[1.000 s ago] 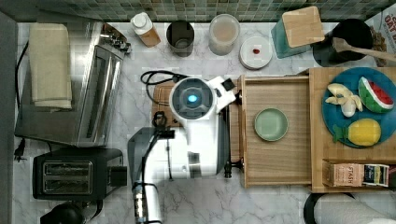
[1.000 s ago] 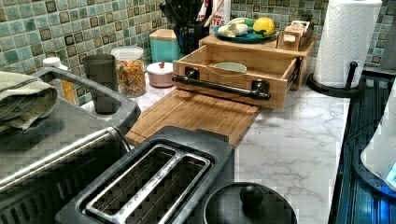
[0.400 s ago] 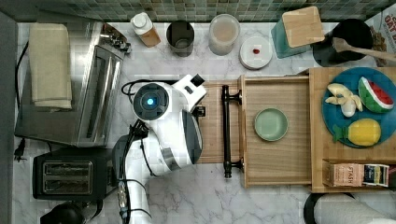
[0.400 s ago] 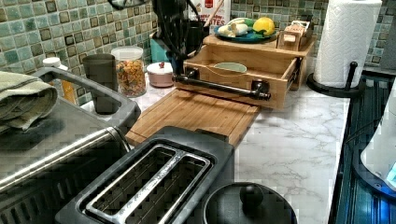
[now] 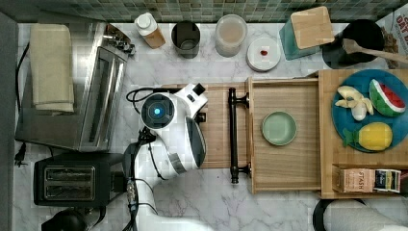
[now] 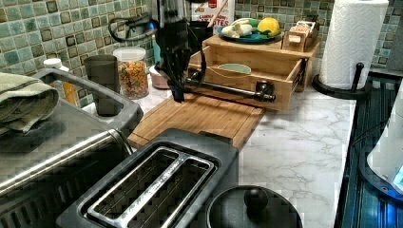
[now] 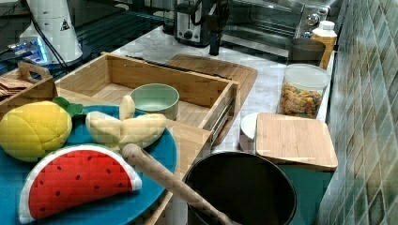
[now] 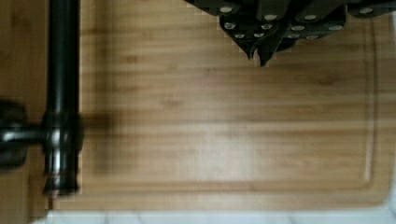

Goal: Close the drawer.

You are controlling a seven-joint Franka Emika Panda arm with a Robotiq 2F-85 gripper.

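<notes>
The drawer (image 5: 288,161) of light wood stands pulled out in the top view, with a green bowl (image 5: 279,128) inside. Its long black bar handle (image 5: 234,134) faces the top view's left. My gripper (image 6: 178,96) hangs low over the wooden cutting board (image 6: 199,116), just in front of the handle (image 6: 228,89) and apart from it. In the wrist view my gripper (image 8: 259,55) has its tips together, shut on nothing, with the handle (image 8: 63,88) off to one side. The white arm (image 5: 168,130) covers the board's left part in the top view.
The cabinet top (image 5: 327,144) carries a blue plate (image 5: 392,139) of toy fruit and a tea box (image 5: 368,180). Jars and a cup (image 5: 186,38) line the back wall. A toaster oven (image 5: 91,86) and a black toaster (image 5: 67,183) stand at the top view's left.
The arm has swung toward the top view's left, away from the handle, and the gripper has come down over the cutting board. The drawer has not moved.
</notes>
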